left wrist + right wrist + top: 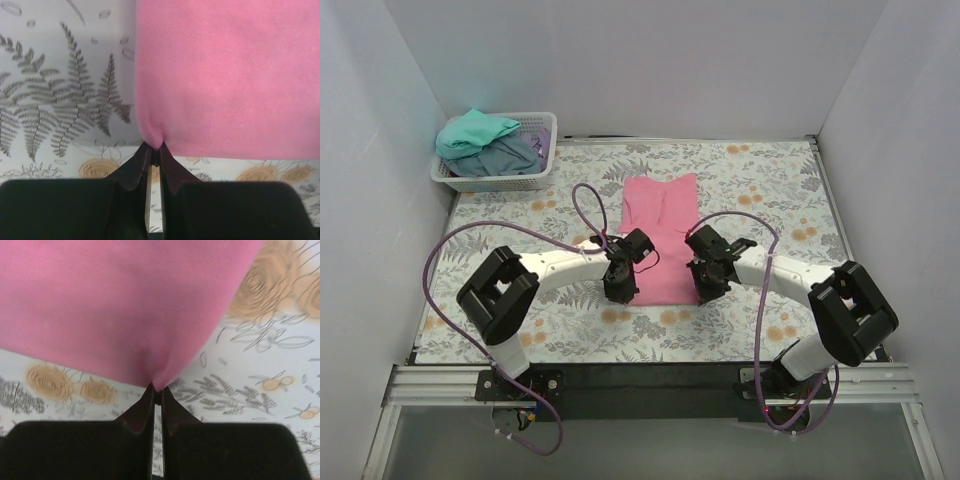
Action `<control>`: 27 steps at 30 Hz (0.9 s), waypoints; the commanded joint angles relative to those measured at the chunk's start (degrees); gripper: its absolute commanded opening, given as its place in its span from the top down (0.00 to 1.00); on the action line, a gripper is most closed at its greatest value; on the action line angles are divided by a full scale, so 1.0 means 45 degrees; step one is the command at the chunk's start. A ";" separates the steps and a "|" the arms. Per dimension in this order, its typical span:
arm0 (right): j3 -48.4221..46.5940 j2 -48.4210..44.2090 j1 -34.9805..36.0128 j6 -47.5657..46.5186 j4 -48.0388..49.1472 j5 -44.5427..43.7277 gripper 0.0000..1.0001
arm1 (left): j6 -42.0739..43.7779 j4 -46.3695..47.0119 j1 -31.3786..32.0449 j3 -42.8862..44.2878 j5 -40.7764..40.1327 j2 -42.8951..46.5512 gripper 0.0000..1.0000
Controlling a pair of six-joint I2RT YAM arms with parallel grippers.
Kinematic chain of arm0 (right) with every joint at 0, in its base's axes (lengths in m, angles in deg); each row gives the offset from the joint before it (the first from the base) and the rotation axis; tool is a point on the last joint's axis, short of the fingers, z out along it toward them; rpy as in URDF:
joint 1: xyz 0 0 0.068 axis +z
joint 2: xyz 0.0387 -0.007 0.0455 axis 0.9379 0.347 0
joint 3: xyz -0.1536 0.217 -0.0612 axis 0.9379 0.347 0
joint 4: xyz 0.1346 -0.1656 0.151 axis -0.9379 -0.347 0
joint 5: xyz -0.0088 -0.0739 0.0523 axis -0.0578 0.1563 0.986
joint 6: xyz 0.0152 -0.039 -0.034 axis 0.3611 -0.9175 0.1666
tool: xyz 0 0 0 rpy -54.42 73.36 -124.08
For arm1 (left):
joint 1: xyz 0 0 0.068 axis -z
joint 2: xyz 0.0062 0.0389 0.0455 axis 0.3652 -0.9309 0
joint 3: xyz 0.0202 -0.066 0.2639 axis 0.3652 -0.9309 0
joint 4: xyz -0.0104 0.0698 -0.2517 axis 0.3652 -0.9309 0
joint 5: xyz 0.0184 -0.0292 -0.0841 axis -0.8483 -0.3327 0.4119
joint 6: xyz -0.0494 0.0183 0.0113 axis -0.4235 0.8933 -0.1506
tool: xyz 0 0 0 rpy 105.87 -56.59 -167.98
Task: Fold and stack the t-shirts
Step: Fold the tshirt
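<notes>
A pink t-shirt lies as a narrow folded strip on the floral table, its neck end to the rear. My left gripper is shut on the near left corner of the pink t-shirt, the cloth puckered between the fingertips. On the near right corner my right gripper is shut too, pinching the pink t-shirt at its hem. A teal t-shirt and a grey-blue t-shirt are heaped in the basket at the rear left.
The white lattice basket stands in the rear left corner. White walls close in the table on three sides. Purple cables loop above the arms. The floral tablecloth lies flat to the right of the shirt.
</notes>
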 commanded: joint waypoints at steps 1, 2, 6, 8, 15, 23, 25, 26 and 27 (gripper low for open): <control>0.0462 -0.1098 0.0623 -0.0056 -0.1490 0.0909 0.99 | -0.0327 -0.1788 0.0590 -0.0659 0.0391 0.1342 1.00; 0.0579 -0.1701 0.0972 0.0060 -0.1724 0.1297 0.99 | -0.0484 -0.2215 0.1075 -0.0797 0.0470 0.1673 1.00; 0.1243 -0.3578 0.2360 0.1153 -0.3283 0.1826 0.99 | -0.2043 -0.3838 0.2833 -0.1617 0.0860 0.3217 1.00; 0.1729 -0.4765 0.3352 0.2148 -0.3755 0.2061 0.99 | -0.3560 -0.4404 0.4297 -0.2452 0.1308 0.4427 1.00; 0.2515 -0.6823 0.6268 0.4651 -0.5358 0.3486 0.99 | -0.7126 -0.5226 0.7602 -0.3437 0.3225 0.6344 1.00; -0.1856 -0.5537 0.5586 0.3032 -0.7915 0.1537 0.99 | -0.5508 -0.6732 0.5634 -0.0955 0.1744 0.6949 1.00; -0.3084 -0.4875 0.5139 0.2388 -0.7996 0.1126 0.99 | -0.4652 -0.6441 0.4428 -0.0935 0.1817 0.7378 1.00; -0.3536 -0.4658 0.4962 0.2212 -0.8015 0.1086 0.99 | -0.4452 -0.6322 0.4091 -0.0896 0.1934 0.7477 1.00; -0.3927 -0.4443 0.4786 0.1920 -0.7977 0.0583 0.99 | -0.4276 -0.6147 0.3855 -0.0838 0.1955 0.7555 1.00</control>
